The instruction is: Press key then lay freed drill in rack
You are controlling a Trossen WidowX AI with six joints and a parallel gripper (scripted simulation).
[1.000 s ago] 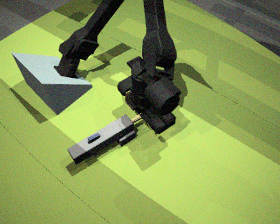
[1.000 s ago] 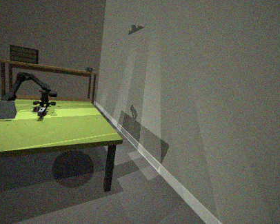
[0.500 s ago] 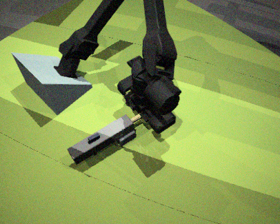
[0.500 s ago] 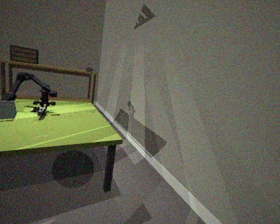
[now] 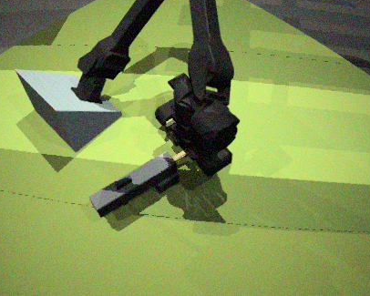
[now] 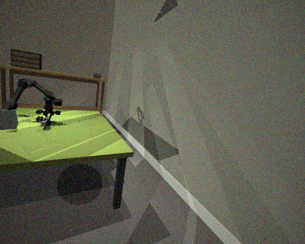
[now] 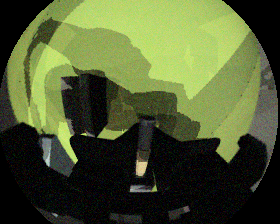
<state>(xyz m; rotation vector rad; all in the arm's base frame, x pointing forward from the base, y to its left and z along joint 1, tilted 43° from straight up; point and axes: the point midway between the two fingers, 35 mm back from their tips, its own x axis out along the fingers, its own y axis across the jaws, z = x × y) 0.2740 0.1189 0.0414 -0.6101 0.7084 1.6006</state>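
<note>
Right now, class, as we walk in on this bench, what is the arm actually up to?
The single black arm has its gripper shut on the thin tan drill, right where it pokes out of the grey block on the green table. The drill looks partly seated in that block. A small dark key sits on the block's top. The small rack stands close by the gripper, with no drill on it.
</note>
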